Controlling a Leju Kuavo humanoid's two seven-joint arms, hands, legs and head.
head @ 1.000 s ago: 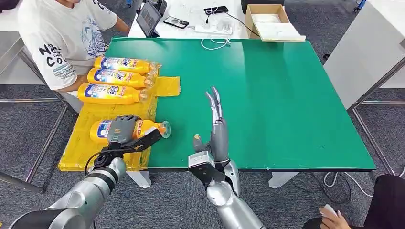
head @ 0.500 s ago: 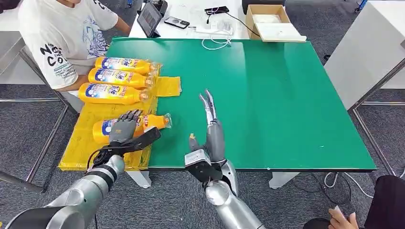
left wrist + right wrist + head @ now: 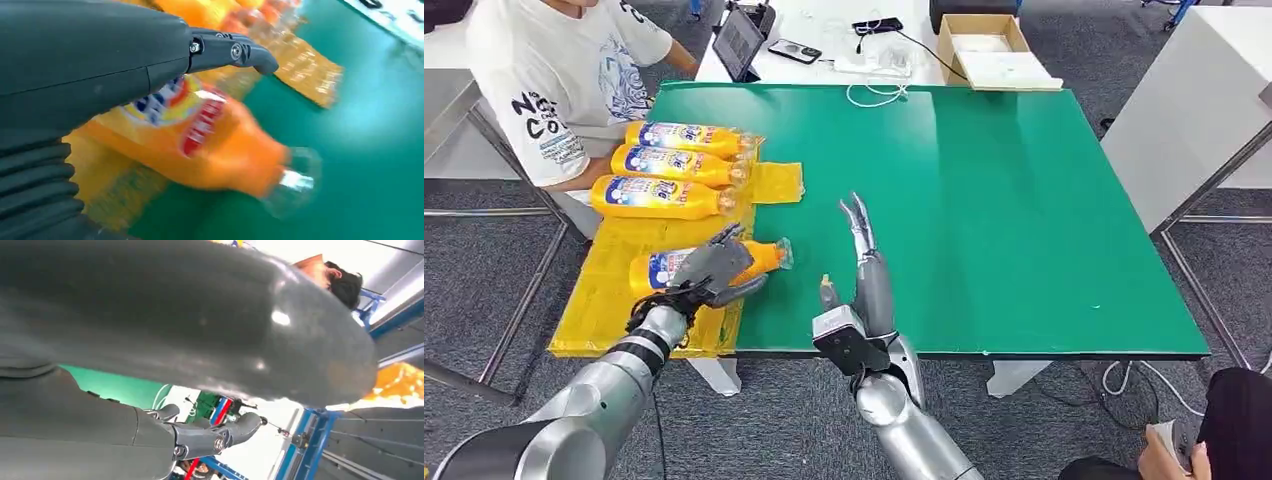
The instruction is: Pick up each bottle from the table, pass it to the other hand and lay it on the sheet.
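Observation:
An orange bottle [image 3: 760, 258] lies on its side on the yellow sheet [image 3: 599, 305] at the table's near left, its clear cap pointing right over the green mat. My left hand [image 3: 710, 271] hovers over its middle with fingers spread, not gripping; the left wrist view shows the bottle [image 3: 210, 145] lying under the straightened fingers [image 3: 235, 51]. Three more orange bottles [image 3: 669, 164] lie side by side farther back on the sheet. My right hand [image 3: 869, 275] stands upright near the table's front edge, fingers straight, holding nothing.
A person in a white shirt [image 3: 554, 70] sits at the far left beside the sheet. A tablet [image 3: 736, 42], phones, cables and a cardboard box [image 3: 989, 45] lie beyond the green mat [image 3: 1004, 200]. Another person's hand [image 3: 1169, 455] is at the lower right.
My left hand carried the bottle slightly right, toward the green mat, then spread its fingers and let it go. My right hand drifted a little left.

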